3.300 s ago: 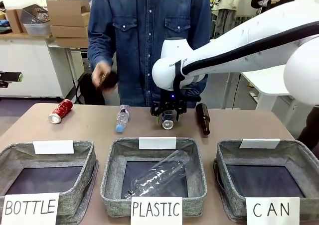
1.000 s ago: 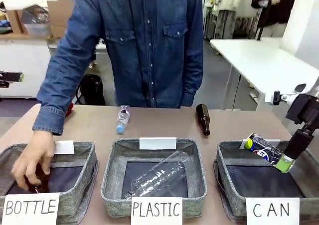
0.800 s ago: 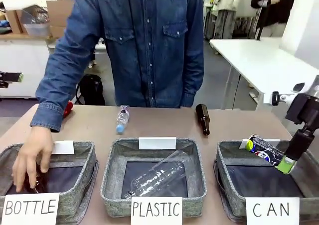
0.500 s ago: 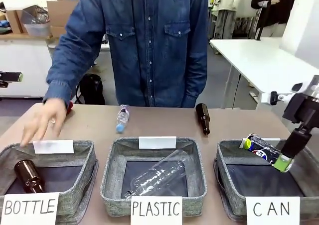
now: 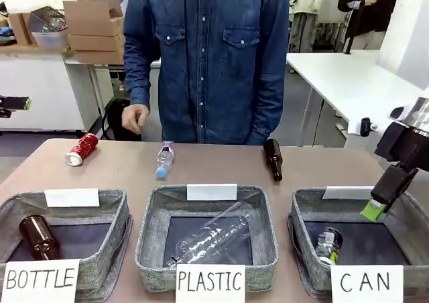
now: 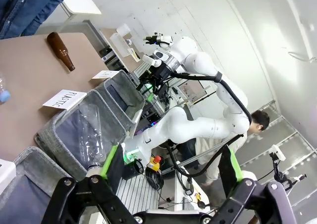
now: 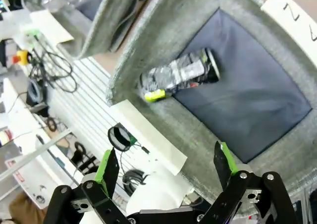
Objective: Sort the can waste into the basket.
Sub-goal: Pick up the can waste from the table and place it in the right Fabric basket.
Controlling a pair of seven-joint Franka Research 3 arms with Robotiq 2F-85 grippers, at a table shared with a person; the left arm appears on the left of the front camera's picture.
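Right wrist view: the right gripper [image 7: 166,165] hangs over the CAN basket [image 7: 158,30], fingers spread wide with nothing between them. Below it the black can [image 7: 181,75] lies on its side on the dark bottom (one end against a wall). The left gripper [image 6: 171,167] is likewise spread and empty. Farther across the table [image 5: 221,172], the red can [image 5: 82,149] lies near the far edge, a person's hand [image 5: 135,118] just beyond.

Grey basket [image 5: 299,224]; seemingly black can [image 5: 327,245]
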